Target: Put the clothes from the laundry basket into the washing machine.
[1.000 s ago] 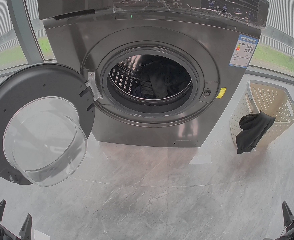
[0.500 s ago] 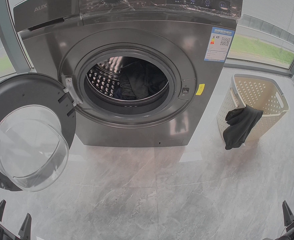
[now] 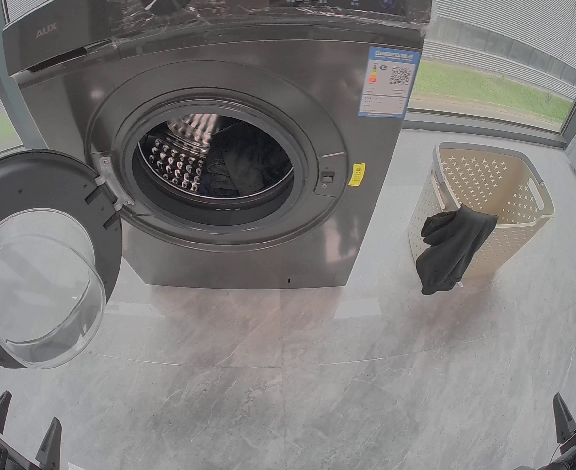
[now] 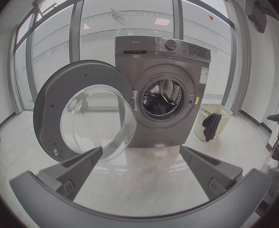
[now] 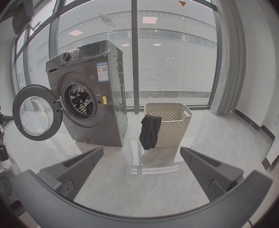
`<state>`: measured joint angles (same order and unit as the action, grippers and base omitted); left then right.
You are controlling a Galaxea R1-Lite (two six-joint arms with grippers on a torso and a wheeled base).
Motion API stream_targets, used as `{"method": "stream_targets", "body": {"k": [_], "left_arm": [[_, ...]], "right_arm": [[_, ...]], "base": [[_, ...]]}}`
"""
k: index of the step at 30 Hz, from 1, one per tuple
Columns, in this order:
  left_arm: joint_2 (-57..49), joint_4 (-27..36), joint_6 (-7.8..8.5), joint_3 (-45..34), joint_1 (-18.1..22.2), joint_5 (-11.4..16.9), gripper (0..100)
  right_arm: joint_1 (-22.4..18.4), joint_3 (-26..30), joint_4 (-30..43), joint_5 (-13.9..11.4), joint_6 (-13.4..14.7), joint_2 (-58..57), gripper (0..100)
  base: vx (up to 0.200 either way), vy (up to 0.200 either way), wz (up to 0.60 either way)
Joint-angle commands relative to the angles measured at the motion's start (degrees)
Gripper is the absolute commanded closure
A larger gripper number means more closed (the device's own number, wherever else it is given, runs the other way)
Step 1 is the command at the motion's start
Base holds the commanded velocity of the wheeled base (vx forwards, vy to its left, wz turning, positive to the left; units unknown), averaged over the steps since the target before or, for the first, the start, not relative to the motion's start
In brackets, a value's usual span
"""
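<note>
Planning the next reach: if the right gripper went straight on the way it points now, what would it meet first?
The right gripper would probably meet the black garment draped over the rim of the laundry basket first; bare floor lies before it, though depth is unclear.

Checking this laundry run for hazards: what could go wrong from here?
The dark garment hangs over the rim of the basket; a sideways pull might tip the basket or drop the garment on the floor. The open washer door juts out on the left, so the left gripper could bump it.
</note>
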<state>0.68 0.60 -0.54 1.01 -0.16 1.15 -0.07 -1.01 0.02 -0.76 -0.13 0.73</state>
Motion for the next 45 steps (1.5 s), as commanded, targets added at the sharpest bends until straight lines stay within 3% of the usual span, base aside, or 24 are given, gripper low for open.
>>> {"method": "stream_targets", "body": {"k": [1, 20, 26, 45], "left_arm": [[-0.2, 0.0, 0.01, -0.7, 0.1, 0.0, 0], [-0.2, 0.0, 0.01, -0.7, 0.0, 0.0, 0], [-0.2, 0.0, -0.08, -0.7, 0.0, -0.1, 0], [-0.2, 0.0, 0.01, -0.7, 0.0, -0.1, 0]], "right_arm": [[0.0, 0.9, 0.0, 0.0, 0.0, -0.7, 0], [0.0, 0.9, 0.0, 0.0, -0.1, -0.7, 0], [0.0, 0.9, 0.0, 0.0, -0.1, -0.7, 0], [0.0, 0.9, 0.0, 0.0, -0.1, -0.7, 0]], "base": [[0.0, -0.2, 0.0], [0.0, -0.2, 0.0], [0.0, 0.0, 0.0], [0.0, -0.189, 0.0]]}}
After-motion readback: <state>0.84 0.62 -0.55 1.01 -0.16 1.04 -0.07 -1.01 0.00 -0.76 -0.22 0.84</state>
